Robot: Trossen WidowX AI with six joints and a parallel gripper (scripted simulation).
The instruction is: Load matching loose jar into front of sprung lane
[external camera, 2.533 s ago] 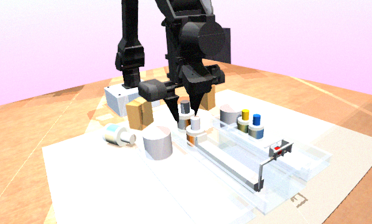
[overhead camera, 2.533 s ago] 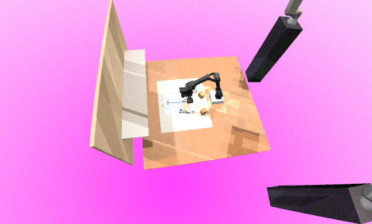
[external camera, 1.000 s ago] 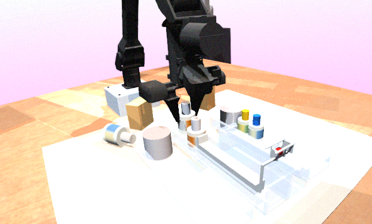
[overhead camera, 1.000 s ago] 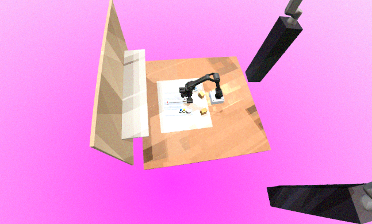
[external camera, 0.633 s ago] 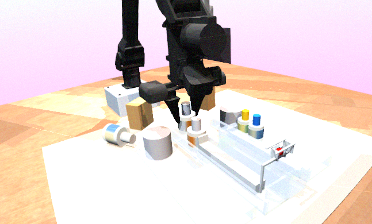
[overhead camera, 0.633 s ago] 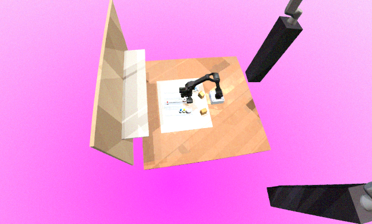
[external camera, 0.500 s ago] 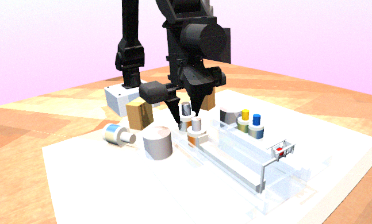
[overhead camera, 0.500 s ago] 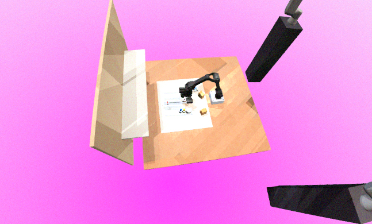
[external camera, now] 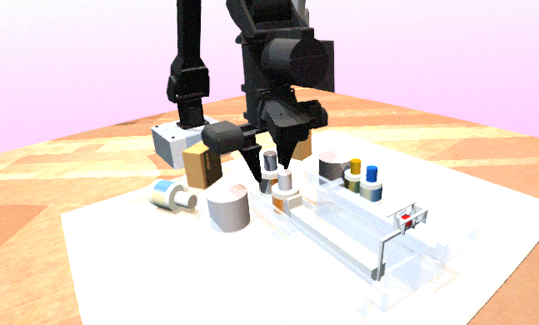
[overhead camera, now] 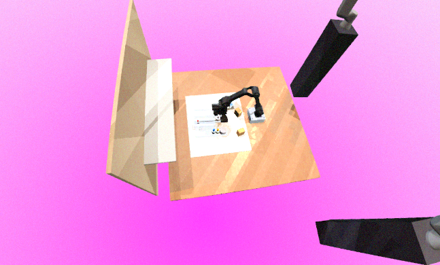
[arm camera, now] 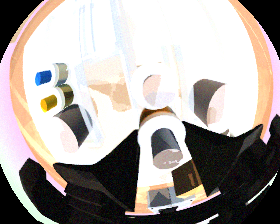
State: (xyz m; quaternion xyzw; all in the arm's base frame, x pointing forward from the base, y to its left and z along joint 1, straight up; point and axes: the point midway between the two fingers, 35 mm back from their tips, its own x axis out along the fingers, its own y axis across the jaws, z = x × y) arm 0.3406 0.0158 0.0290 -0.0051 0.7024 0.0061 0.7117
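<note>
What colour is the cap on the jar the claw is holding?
Dark grey, on the held jar; its body looks white with some orange. The exterior view shows it best, between the claw tips.

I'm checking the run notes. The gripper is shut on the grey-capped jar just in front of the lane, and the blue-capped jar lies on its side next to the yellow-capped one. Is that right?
One detail is off: the blue-capped jar stands upright beside the yellow-capped one, as the exterior view shows. The jar lying on its side is a different one, at the mat's other side. The gripper is indeed shut on the grey-capped jar just in front of the lane.

Jars (overhead camera: 216, 130) too small to tell apart from top, arm (external camera: 281, 50) cut off by exterior view's upper edge
</note>
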